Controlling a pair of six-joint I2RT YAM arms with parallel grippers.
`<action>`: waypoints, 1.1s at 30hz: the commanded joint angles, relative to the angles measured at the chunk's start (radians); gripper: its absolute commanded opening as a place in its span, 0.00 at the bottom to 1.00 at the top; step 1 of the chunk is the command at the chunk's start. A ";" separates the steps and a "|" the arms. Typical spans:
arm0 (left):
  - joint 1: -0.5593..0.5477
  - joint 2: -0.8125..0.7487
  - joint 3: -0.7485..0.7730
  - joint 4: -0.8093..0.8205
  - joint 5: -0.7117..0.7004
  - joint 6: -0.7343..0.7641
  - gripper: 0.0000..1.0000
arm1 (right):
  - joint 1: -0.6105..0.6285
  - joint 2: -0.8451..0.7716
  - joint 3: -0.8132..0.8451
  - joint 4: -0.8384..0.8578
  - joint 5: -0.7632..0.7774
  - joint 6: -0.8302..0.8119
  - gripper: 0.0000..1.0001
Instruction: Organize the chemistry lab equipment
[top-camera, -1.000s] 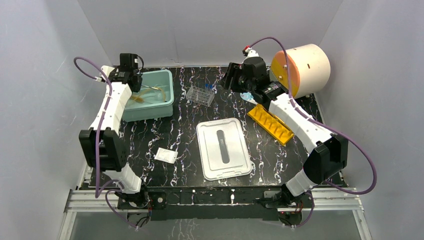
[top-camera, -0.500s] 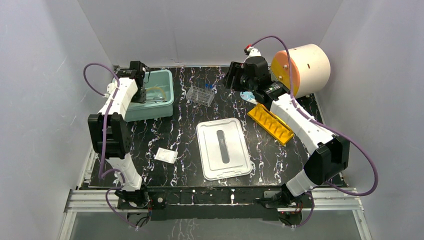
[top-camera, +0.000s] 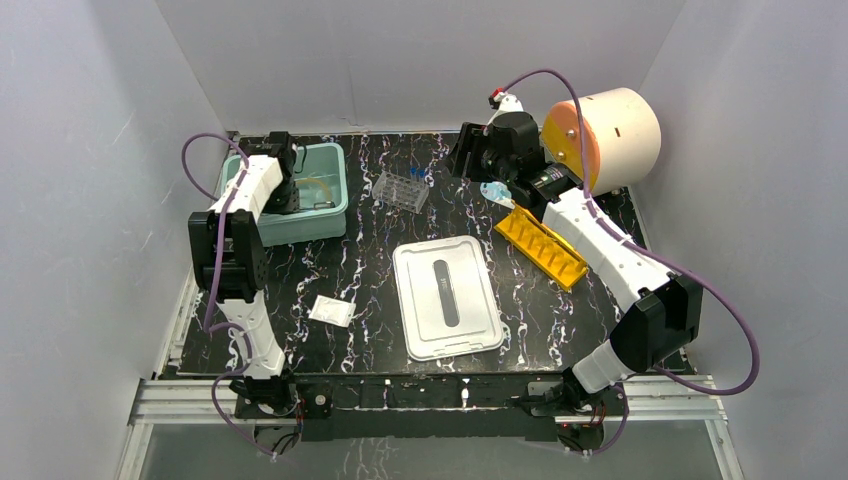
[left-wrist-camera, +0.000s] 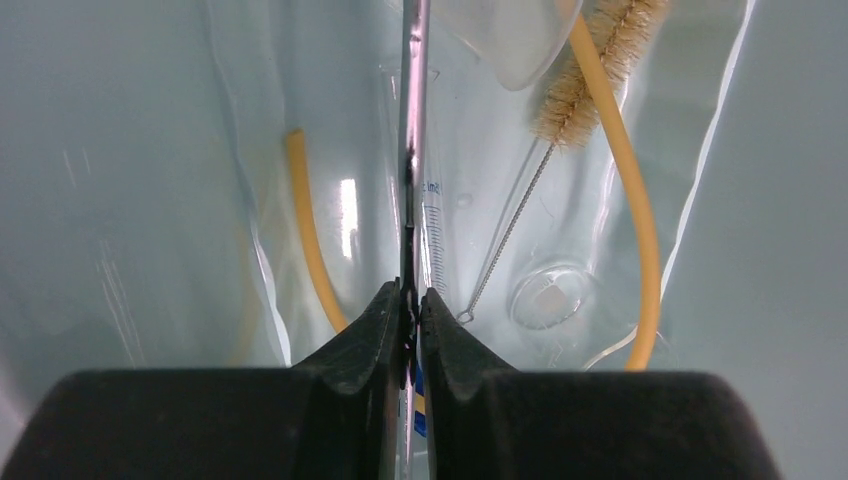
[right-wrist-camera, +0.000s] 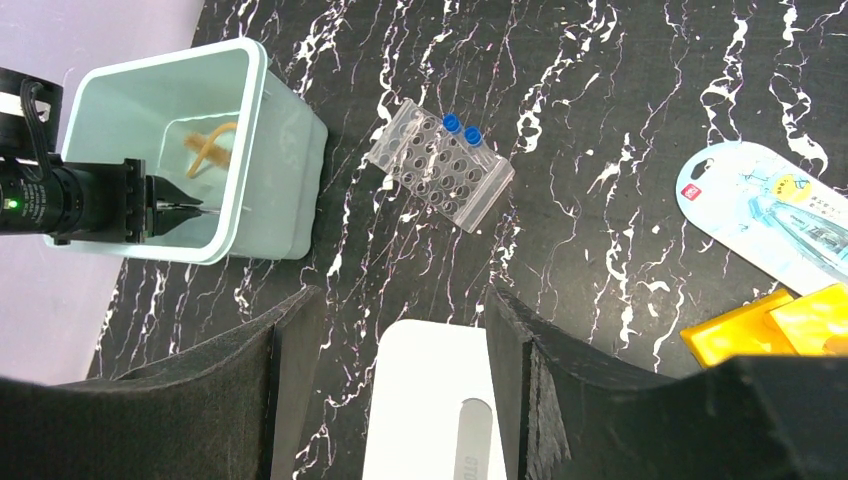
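Overhead, L gripper (top-camera: 287, 192) sits inside the pale teal rectangular plastic bin (top-camera: 310, 226) at the table's 10 o'clock. Its jaws are pressed together, pinching a thin metal rod (left-wrist-camera: 413, 120) that runs toward 12 o'clock in the L wrist view. Just R of the rod lies a clear glass graduated cylinder (left-wrist-camera: 437, 225) w/ printed scale. A wire-handled brush w/ tan bristles (left-wrist-camera: 562, 108) slants from 6 to 1 o'clock beside it. Tan rubber tubing (left-wrist-camera: 628, 200) curves along the bin floor at 3 o'clock of the brush; a second stretch shows at 9 o'clock of the rod. A clear glass vessel rim (left-wrist-camera: 510, 45) is at 12 o'clock, type unclear.

R gripper (right-wrist-camera: 400, 300) hangs above the black white-veined marble table (top-camera: 350, 265) near its 1 o'clock, fingers spread wide. R wrist view, around it:
- 6 o'clock: white rectangular plastic lid w/ grey oval grip (right-wrist-camera: 420, 400).
- 12 o'clock: clear plastic tube rack (right-wrist-camera: 435, 170), two blue-capped clear tubes (right-wrist-camera: 453, 124) at its 1 o'clock corner.
- 10 o'clock: the bin.
- 2 o'clock: blue blister-card pack (right-wrist-camera: 770, 215).
- 3 o'clock: yellow plastic tube rack (right-wrist-camera: 790, 325), just beside the card.

Overhead, a small white packet (top-camera: 331, 311) lies flat at 9 o'clock of the lid, apart from it. A big cream drum w/ orange face (top-camera: 612, 128) stands at the table's 2 o'clock corner.
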 joint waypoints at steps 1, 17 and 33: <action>0.010 0.001 0.005 0.005 -0.025 0.013 0.13 | -0.005 -0.046 -0.006 0.052 0.006 -0.025 0.68; 0.010 -0.135 0.146 -0.050 -0.078 0.226 0.62 | -0.003 -0.009 -0.006 0.043 -0.037 -0.016 0.68; 0.010 -0.662 -0.158 0.348 0.030 0.993 0.81 | 0.302 0.136 0.000 0.020 -0.017 -0.211 0.76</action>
